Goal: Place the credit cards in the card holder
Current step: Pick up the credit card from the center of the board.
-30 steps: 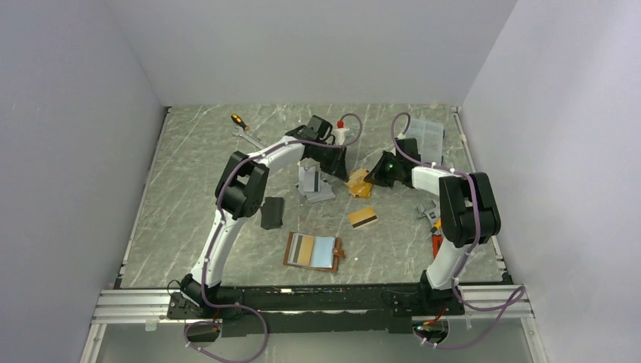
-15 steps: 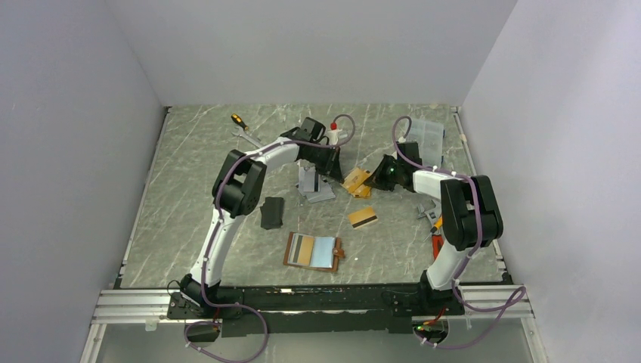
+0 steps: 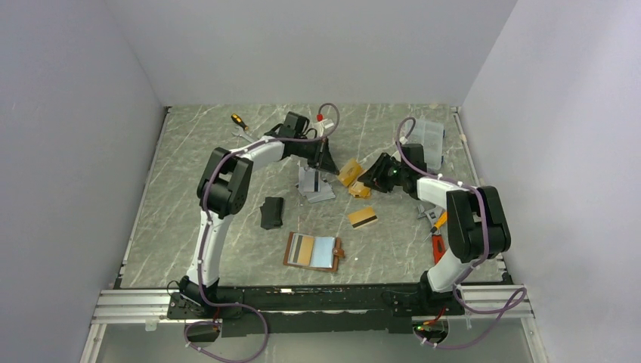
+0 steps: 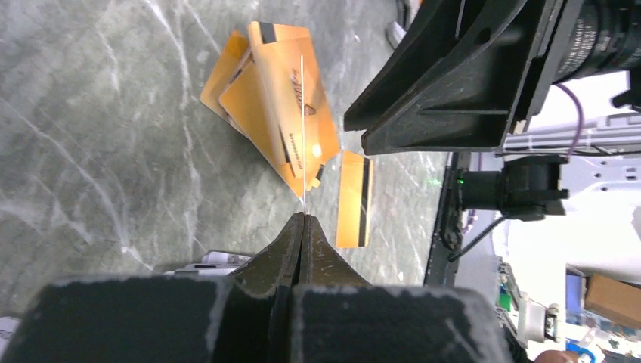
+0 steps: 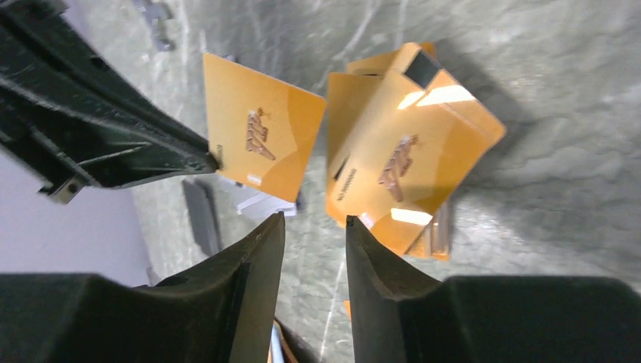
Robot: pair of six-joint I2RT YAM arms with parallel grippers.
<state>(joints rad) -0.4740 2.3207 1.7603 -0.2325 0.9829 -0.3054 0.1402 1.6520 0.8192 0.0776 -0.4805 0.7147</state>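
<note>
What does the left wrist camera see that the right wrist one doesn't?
Only the left wrist view shows the held card as a thin edge, plus a green light on the table. Only the right wrist view shows that card's gold face and logo. Both show the gold card pile, shut left jaws and open right jaws.

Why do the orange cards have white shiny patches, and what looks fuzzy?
Right wrist view: light glares off the pile of glossy gold-orange plastic cards. Left wrist view: the black left gripper looks blurry near the lens; its pinched gold-orange card shows as a thin bright line.
</note>
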